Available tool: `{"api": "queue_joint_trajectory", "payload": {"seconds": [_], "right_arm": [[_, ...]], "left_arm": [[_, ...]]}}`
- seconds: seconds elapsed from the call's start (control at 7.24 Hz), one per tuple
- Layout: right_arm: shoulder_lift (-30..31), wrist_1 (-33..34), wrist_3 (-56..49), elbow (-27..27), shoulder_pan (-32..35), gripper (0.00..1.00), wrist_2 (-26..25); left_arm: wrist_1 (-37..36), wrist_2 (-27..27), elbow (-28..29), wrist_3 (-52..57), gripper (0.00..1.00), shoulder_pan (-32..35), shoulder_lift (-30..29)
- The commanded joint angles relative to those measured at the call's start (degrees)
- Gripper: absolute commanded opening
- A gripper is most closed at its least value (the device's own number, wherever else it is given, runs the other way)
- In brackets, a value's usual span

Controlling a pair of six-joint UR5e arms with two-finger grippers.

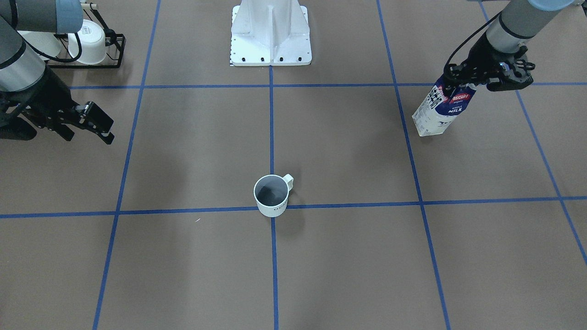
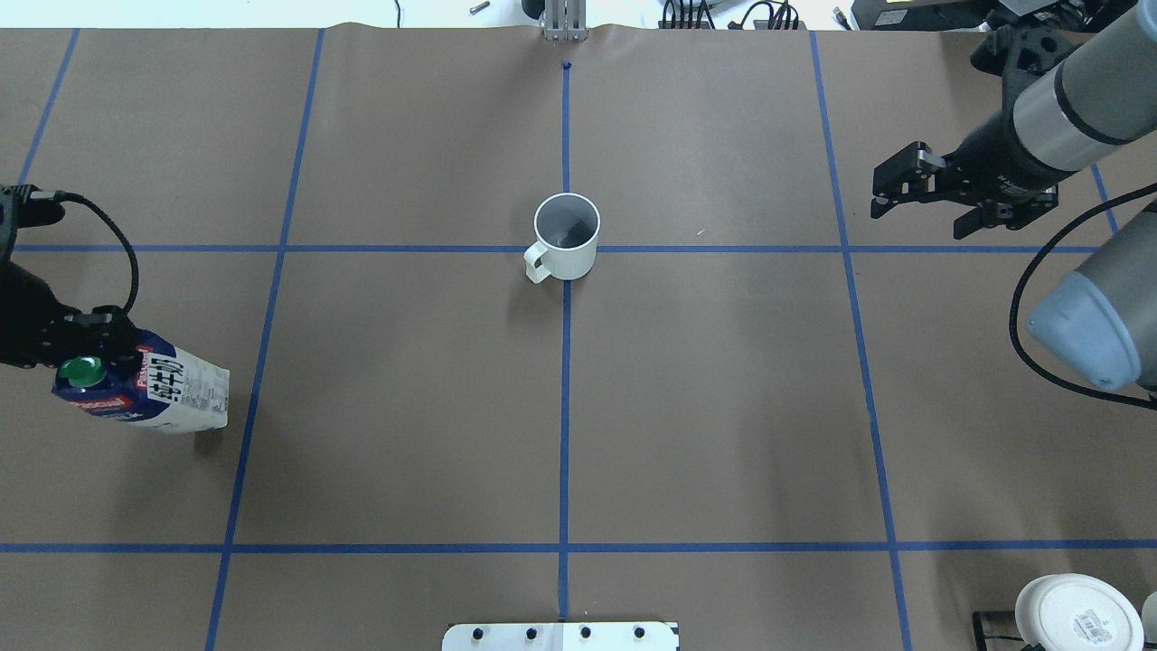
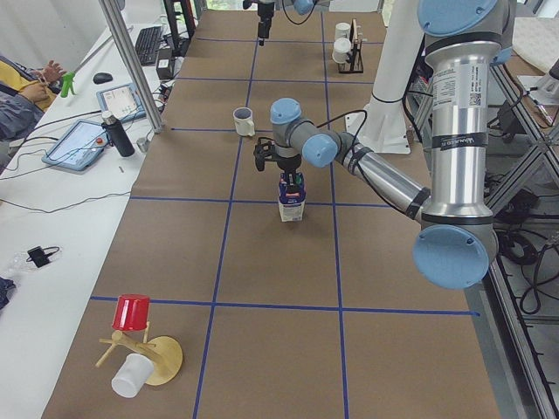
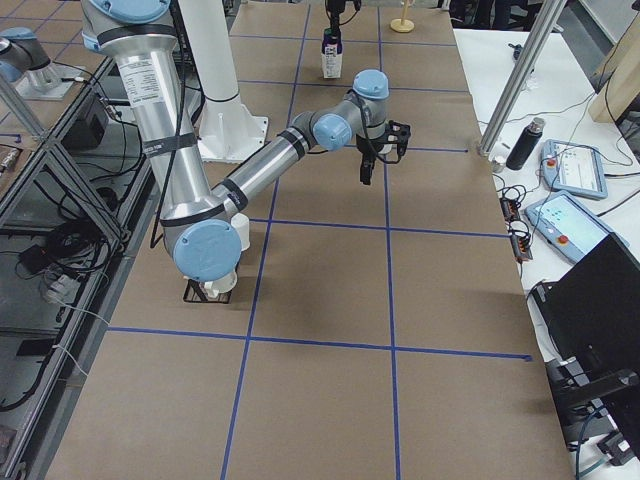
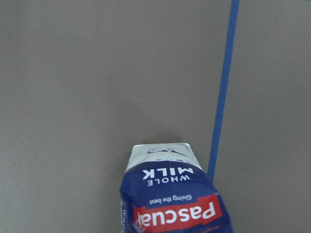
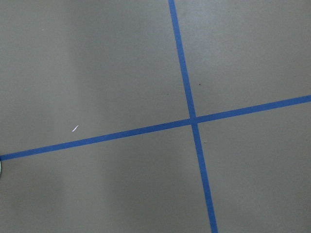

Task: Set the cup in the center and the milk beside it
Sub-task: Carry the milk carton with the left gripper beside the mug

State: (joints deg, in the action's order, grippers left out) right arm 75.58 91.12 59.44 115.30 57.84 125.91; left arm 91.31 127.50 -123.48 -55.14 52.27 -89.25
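The cup [image 1: 271,195] is a small white mug that stands upright on the center [image 1: 274,207], the middle tape crossing; it also shows in the overhead view [image 2: 567,237]. The milk [image 1: 439,109] is a navy-and-white carton with a green cap [image 2: 83,371], far out on my left side. My left gripper [image 1: 465,81] is shut on the carton's top. In the left wrist view the carton [image 5: 170,194] hangs just below the camera, beside a tape line. My right gripper [image 1: 89,134] is open and empty, held above the table far from the cup.
A black rack with white mugs [image 1: 87,43] stands near my right arm, also in the overhead view [image 2: 1076,615]. The white robot base [image 1: 270,36] is at the table's back middle. A red cup on a wooden stand [image 3: 131,314] sits at the left end.
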Motion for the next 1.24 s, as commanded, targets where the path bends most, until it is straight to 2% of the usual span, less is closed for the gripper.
{"api": "queue_joint_trajectory", "payload": {"seconds": [0.0, 0.28, 0.41, 0.69, 0.83, 0.97, 1.11], "right_arm": [[5.78, 1.34, -5.09, 4.48, 2.00, 1.00, -0.58], [8.18, 1.34, -7.41, 5.73, 2.89, 1.00, -0.66], [8.97, 1.34, -8.02, 5.82, 3.15, 1.00, -0.67], [9.32, 1.34, -8.38, 6.69, 3.33, 1.00, -0.67], [9.85, 1.34, -8.47, 6.78, 3.15, 1.00, -0.67], [9.77, 1.34, -8.47, 6.78, 3.24, 1.00, -0.67], [9.85, 1.34, -8.47, 6.78, 3.24, 1.00, -0.67]], "left_arm": [[-4.53, -0.33, 5.93, -0.41, 0.00, 1.34, -13.94], [-17.69, -5.66, 13.48, -0.67, 0.00, 0.91, -33.09], [-19.66, -6.12, 20.66, -0.67, 0.00, 0.38, -41.63], [-16.89, -9.80, 36.48, -0.41, 0.00, -4.78, -54.75], [-9.21, -9.90, 41.43, -0.67, 0.00, -5.94, -55.68], [-6.09, -9.91, 43.91, -0.06, 0.00, -6.04, -55.77], [-5.88, -9.82, 44.81, 0.29, 0.00, -6.13, -56.21]]}}
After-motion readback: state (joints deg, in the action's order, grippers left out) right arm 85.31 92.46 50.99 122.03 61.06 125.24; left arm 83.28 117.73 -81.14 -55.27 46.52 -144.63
